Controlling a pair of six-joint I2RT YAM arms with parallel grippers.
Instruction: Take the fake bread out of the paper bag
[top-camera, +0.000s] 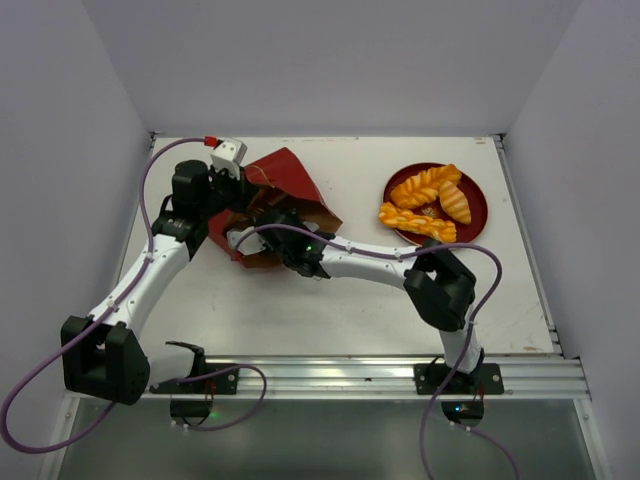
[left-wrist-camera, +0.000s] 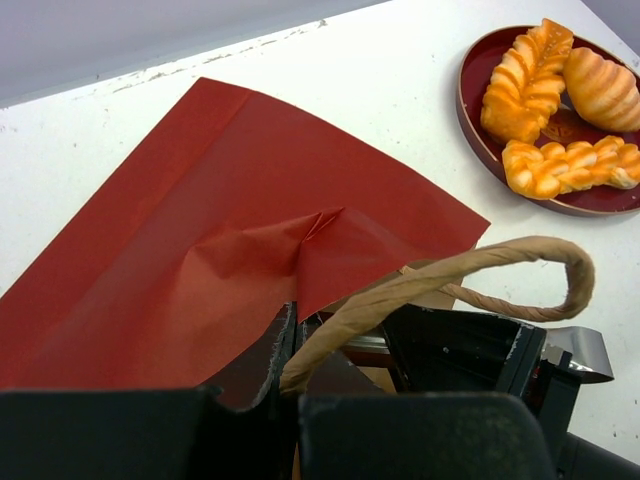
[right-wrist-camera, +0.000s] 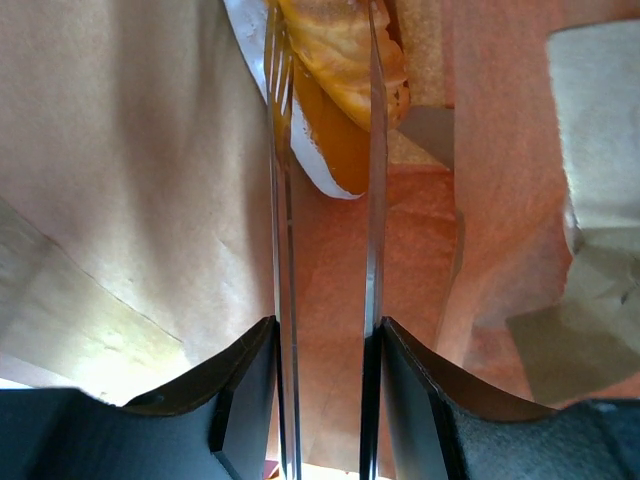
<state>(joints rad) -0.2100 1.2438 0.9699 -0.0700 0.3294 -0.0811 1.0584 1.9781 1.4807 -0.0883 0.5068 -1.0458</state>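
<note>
Right claw (right-wrist-camera: 322, 20) sits narrowly parted inside the paper bag (top-camera: 290, 180), fake bread (right-wrist-camera: 345, 60) at its tips; we can't tell if it's gripped. Bag is held up at a tilt, mouth toward the near edge.

Nothing written can be read: no word, number or brand on the paper bag (left-wrist-camera: 200, 220), nor on the red plate (left-wrist-camera: 468, 95). At the plate's middle a dull mark shows between the pieces of fake bread (left-wrist-camera: 525, 85), too small and too hidden to make out.
</note>
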